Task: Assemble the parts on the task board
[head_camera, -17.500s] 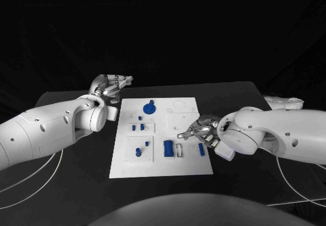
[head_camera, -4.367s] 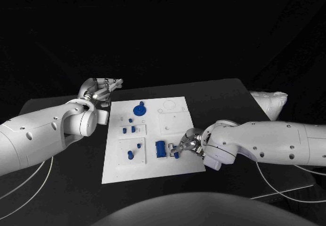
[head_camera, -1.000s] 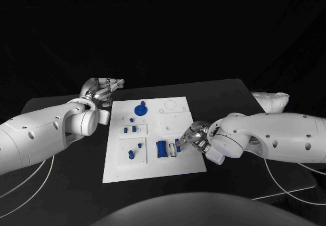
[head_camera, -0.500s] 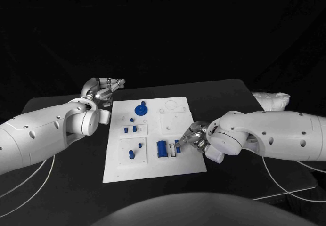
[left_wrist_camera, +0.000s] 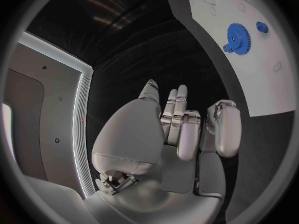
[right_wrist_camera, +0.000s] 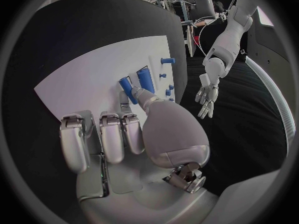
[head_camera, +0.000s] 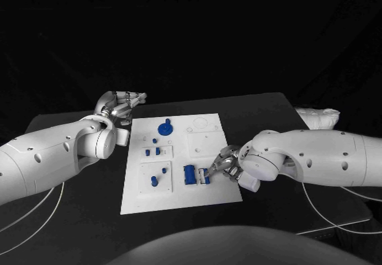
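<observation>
The white task board (head_camera: 176, 196) lies in the middle of the table. Toward its far end sits a blue gear (head_camera: 165, 130), also in the left wrist view (left_wrist_camera: 236, 36). Small blue pegs (head_camera: 158, 150) stand on the left half. Beside a blue block (head_camera: 189, 174) is a small blue part (head_camera: 206, 176), low at the board. My right hand (head_camera: 226, 165) pinches its end between thumb and one finger, the other fingers curled; its wrist view shows the part (right_wrist_camera: 127, 88) at the fingertips (right_wrist_camera: 136, 98). My left hand (head_camera: 120, 104) hangs off the board's far left corner, fingers apart, holding nothing.
A crumpled white cloth (head_camera: 318, 117) lies at the table's right edge. White cables (head_camera: 330, 226) run over the table under both arms. In the right wrist view my left hand (right_wrist_camera: 206, 92) shows against the black curtain beyond the table.
My right hand has brought the small blue part down and left, from above the board to right beside the blue block. The left hand has not moved.
</observation>
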{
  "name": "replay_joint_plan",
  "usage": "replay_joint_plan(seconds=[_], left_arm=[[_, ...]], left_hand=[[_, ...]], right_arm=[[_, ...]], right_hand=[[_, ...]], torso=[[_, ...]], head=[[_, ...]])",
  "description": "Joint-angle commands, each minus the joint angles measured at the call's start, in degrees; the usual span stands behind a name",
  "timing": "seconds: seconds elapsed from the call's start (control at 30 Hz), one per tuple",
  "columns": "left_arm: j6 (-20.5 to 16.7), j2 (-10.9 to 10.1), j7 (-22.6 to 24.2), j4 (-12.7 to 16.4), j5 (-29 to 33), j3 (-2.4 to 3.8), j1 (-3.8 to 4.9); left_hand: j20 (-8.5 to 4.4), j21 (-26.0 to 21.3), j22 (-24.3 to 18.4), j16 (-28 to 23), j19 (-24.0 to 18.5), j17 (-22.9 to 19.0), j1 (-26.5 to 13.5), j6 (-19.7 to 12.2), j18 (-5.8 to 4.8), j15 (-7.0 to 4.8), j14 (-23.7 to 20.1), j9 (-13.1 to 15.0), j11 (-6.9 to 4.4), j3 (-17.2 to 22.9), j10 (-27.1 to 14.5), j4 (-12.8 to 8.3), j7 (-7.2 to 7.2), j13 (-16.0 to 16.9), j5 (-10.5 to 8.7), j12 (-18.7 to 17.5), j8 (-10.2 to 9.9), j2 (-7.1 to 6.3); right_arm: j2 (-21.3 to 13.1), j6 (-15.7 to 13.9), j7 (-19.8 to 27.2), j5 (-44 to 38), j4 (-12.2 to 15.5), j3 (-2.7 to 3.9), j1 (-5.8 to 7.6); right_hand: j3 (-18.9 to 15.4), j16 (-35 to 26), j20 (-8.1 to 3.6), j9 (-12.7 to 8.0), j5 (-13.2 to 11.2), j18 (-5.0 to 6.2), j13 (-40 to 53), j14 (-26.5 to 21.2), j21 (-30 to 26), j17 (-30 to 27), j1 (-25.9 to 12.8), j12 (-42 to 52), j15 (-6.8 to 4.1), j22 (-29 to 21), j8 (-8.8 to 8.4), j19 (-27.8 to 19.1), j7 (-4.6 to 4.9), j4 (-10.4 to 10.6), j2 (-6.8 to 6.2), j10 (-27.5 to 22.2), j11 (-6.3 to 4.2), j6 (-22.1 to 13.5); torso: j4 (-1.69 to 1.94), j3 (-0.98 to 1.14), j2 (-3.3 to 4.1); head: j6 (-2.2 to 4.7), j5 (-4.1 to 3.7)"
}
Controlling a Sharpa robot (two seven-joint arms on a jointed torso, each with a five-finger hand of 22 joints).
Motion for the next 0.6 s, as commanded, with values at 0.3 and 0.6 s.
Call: replay_joint_plan(seconds=[0.3, 0.6], left_arm=[[0.8, 0.0, 0.2, 0.1, -0.2, 0.04, 0.04], [0.9, 0.1, 0.1, 0.1, -0.2, 0.04, 0.04]], left_hand=[[0.19, -0.4, 12.3, 0.0, 0.0, 14.3, -0.2, -0.2, -0.14, 0.19, 5.6, 0.1, 0.09, -0.3, -0.3, 0.1, -0.04, 0.1, 0.25, 0.2, 0.2, 0.51], [0.19, -0.4, 12.3, 0.0, 0.0, 14.3, -0.2, -0.2, -0.14, 0.19, 5.6, 0.1, 0.09, -0.3, -0.3, 0.1, -0.04, 0.1, 0.25, 0.2, 0.2, 0.51]], right_arm=[[0.9, 2.1, -1.3, 0.5, -0.7, -0.02, -0.12], [1.7, 2.1, -1.4, 0.5, -1.3, -0.01, -0.13]], right_hand=[[-0.2, 0.4, -0.44, -0.4, -0.9, -0.81, 15.1, 6.0, 0.3, 15.1, 0.0, 0.2, -0.34, 15.1, -0.76, 6.0, 0.02, 0.5, -0.5, 6.0, -0.43, 0.5], [-0.3, 0.4, -0.43, -0.6, -1.3, -0.81, 15.1, 6.0, 0.3, 15.1, -0.1, 0.2, -0.3, 15.1, -1.19, 6.0, 0.12, 0.6, -0.55, 6.0, -0.36, 0.4]], torso=[[-0.06, 0.0, -0.03], [0.01, 0.01, 0.02]], head=[[0.0, 0.01], [0.0, -0.02]])
